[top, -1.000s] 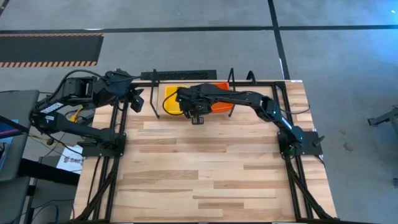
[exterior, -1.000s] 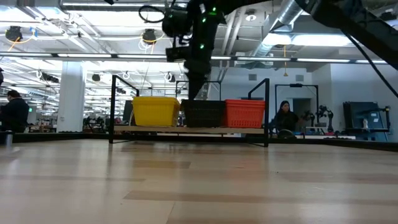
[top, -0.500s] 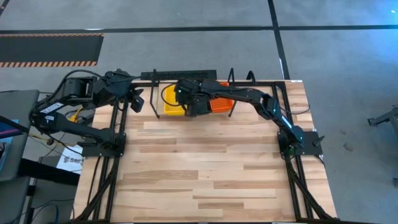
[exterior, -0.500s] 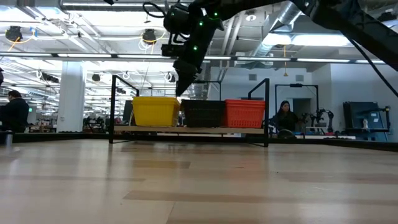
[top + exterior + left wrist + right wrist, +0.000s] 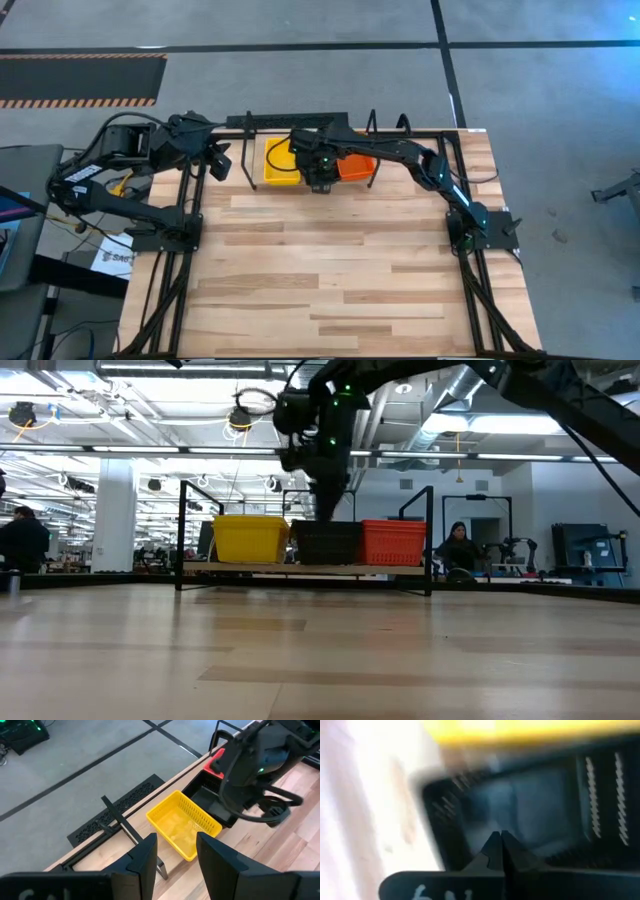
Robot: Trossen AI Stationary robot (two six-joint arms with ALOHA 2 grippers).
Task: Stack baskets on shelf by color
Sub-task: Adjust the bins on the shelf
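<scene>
Swung back rightward, right hand (image 5: 320,183) hangs clenched above the black basket (image 5: 326,543); left hand (image 5: 175,851) released.

Robotics lab in open industrial hall: exposed ceiling ducts (image 5: 470,385) running overhead, strip lights glowing, seated person (image 5: 458,550) working at far benches, robot rigs standing behind.

Grey floor (image 5: 300,80) (black lines), ceiling strip lights (image 5: 150,415).

A yellow mesh plastic basket (image 5: 250,538), a black one (image 5: 326,542), a red-orange one (image 5: 394,542); pale striped plank worktop (image 5: 330,270).
</scene>
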